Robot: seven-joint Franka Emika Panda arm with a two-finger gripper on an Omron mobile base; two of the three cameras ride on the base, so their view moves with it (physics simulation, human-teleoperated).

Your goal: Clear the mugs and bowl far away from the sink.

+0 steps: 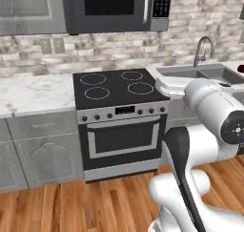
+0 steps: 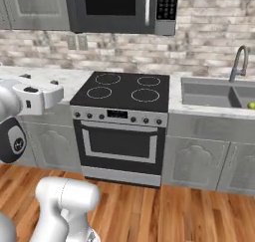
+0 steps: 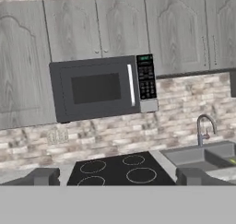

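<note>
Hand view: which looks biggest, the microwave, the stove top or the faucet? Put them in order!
1. Microwave, the biggest in this picture.
2. Stove top, a bit smaller, though its front edge is cut off at the bottom.
3. Faucet, clearly the smallest, thin and curved.

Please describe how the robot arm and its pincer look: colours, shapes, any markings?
The arm is glossy white, built of rounded, thick segments with dark joint sections and a round dark cap bearing small white marks. The pincer has two small, blocky dark-grey fingertips.
</note>
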